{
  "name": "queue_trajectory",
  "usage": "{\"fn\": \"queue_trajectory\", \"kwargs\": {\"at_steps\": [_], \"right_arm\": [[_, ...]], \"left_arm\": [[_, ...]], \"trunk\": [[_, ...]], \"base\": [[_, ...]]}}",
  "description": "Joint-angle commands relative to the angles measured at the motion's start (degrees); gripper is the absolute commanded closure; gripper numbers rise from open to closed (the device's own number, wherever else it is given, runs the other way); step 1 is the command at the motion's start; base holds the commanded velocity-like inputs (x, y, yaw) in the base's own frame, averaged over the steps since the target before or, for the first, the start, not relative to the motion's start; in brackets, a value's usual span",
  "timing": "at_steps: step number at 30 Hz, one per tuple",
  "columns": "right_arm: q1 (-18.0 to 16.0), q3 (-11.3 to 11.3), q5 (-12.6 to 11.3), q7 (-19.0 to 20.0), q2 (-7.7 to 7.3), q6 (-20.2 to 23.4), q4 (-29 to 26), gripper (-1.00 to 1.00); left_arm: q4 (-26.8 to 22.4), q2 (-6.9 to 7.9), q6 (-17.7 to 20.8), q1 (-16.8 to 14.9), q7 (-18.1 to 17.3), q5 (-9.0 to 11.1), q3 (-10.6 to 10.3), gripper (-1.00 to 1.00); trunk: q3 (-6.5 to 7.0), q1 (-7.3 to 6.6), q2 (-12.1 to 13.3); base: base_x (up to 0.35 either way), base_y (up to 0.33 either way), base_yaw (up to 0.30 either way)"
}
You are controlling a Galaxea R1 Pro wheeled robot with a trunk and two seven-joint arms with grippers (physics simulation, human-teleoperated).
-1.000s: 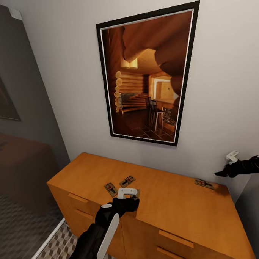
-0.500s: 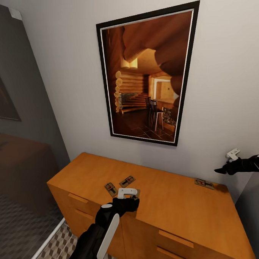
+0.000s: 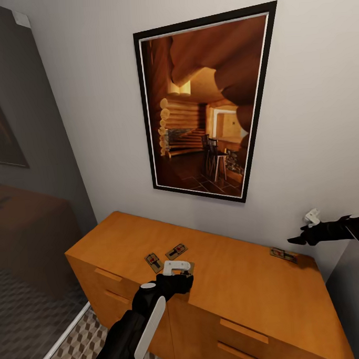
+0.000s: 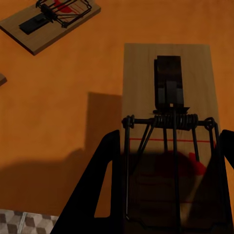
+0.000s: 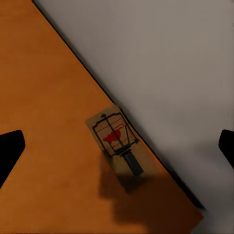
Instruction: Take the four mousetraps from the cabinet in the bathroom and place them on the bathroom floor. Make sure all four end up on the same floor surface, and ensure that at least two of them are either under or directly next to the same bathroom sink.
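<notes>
The orange-brown cabinet [image 3: 243, 286] stands against the wall with all four mousetraps on its top. Two mousetraps [image 3: 154, 262] [image 3: 176, 250] lie side by side near the left front. My left gripper [image 3: 185, 273] rests just right of them, shut on a third mousetrap [image 4: 168, 78], its black fingers [image 4: 97, 195] pressing the board's long sides. The fourth mousetrap [image 3: 283, 255] [image 5: 114, 136] lies at the back right by the wall. My right gripper [image 3: 301, 238] hovers above it, open, with its fingertips [image 5: 9, 146] far apart.
A large framed picture [image 3: 204, 102] hangs on the wall above the cabinet. A dark glass partition [image 3: 28, 208] stands to the left. Cube-patterned floor tiles [image 3: 78, 353] show below the cabinet's left front. A grey surface [image 3: 354, 296] borders the cabinet's right end.
My right gripper has shifted a little to the left, closer over the back right mousetrap. The left gripper and the traps have stayed put.
</notes>
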Motion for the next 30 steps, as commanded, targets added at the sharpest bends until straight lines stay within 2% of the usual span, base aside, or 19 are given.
{"fn": "queue_trajectory", "kwargs": {"at_steps": [1, 27, 30], "right_arm": [[-0.1, -0.5, 0.3, 0.7, 0.04, 0.5, -0.1, -1.0], [-0.1, -0.3, 0.8, 0.9, -0.27, 0.3, 0.1, -1.0], [-0.1, -0.3, 0.8, 0.9, -0.27, 0.3, 0.1, -1.0]], "left_arm": [[-0.1, 0.0, 0.2, -0.1, 0.5, 0.5, -0.1, 1.0], [-0.1, 0.0, 0.3, -0.1, 0.5, 0.5, -0.1, 1.0], [-0.1, 0.0, 0.3, -0.1, 0.5, 0.5, -0.1, 1.0]], "trunk": [[-0.14, 0.04, -0.1], [-0.14, 0.04, -0.1], [-0.68, 0.7, -1.3]], "base": [[0.0, 0.0, 0.0], [0.0, 0.0, 0.0], [0.0, 0.0, 0.0]]}}
